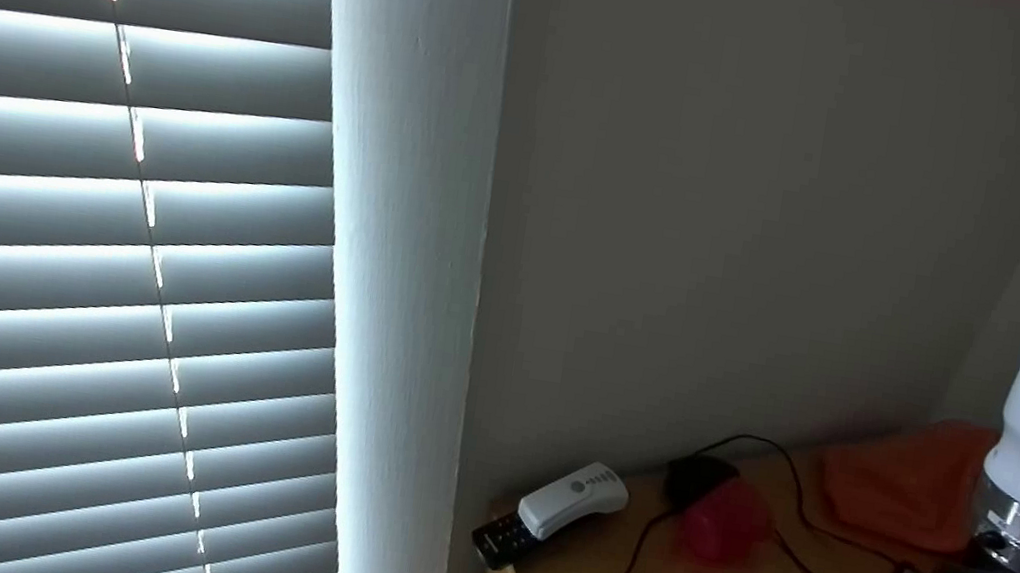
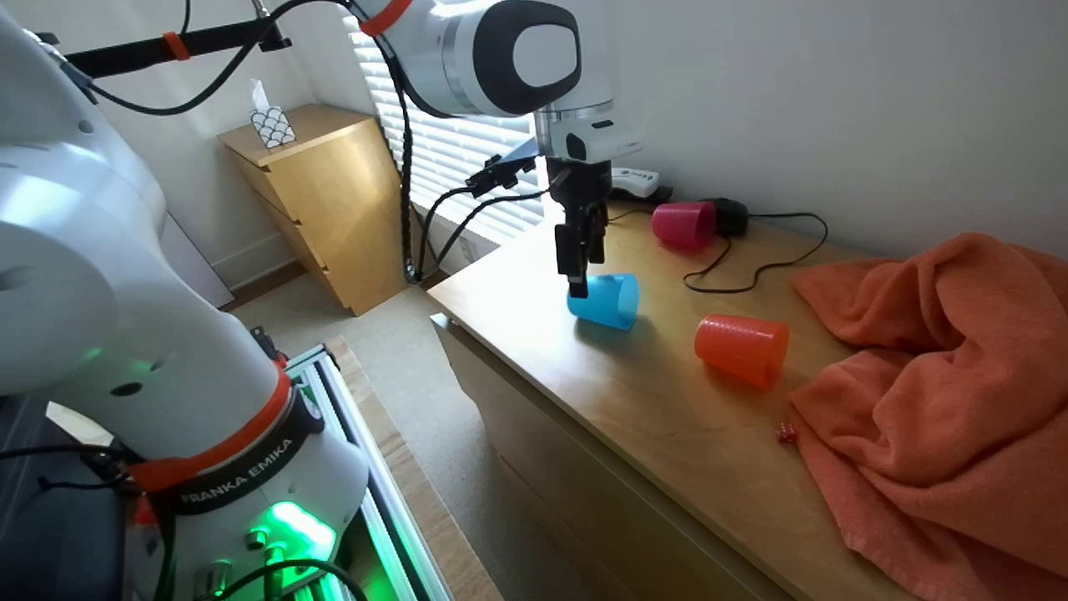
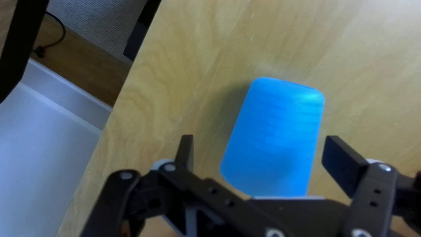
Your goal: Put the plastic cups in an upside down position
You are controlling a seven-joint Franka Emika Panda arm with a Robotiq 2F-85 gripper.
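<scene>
Jaws parted near sideways blue cup [image 3: 273, 138]; black arm band [image 2: 238, 476] reads "FRANKA EMIKA".

Smooth plastic blue cup [image 3: 276, 141], wood-grained tabletop [image 2: 651, 405], rough matt orange cloth [image 2: 943, 417]

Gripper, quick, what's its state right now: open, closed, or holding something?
Gripper: open, holding nothing; the wrist view shows a gap on each side of the blue cup.
</scene>
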